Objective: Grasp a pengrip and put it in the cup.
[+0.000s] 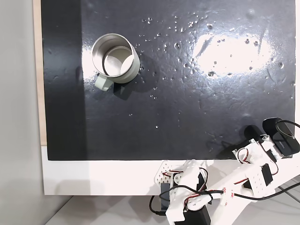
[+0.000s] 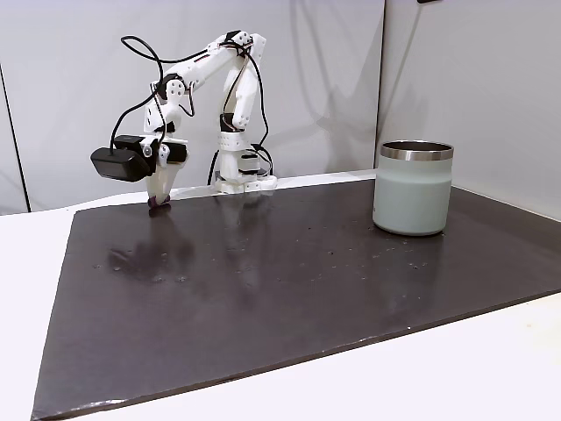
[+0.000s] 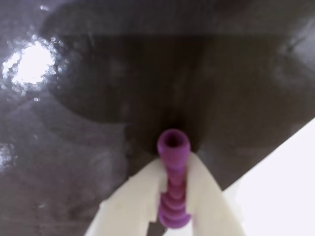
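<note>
One gripper (image 3: 173, 196) clamping purple pengrip (image 3: 173, 162), cup (image 1: 115, 58) well apart, no legible writing.

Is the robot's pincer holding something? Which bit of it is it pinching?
Yes. The pincer is shut on the purple pengrip, squeezing the sides of its lower half; its open round end sticks out past the fingertips.

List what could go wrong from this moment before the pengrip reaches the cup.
1. The small lilac ribbed pengrip is pinched between the white gripper fingers with one end poking past the tips; the soft tube might slip or twist out.
2. The pale grey-green steel-rimmed cup stands far across the black mat, so a long carry could shake it loose.
</note>
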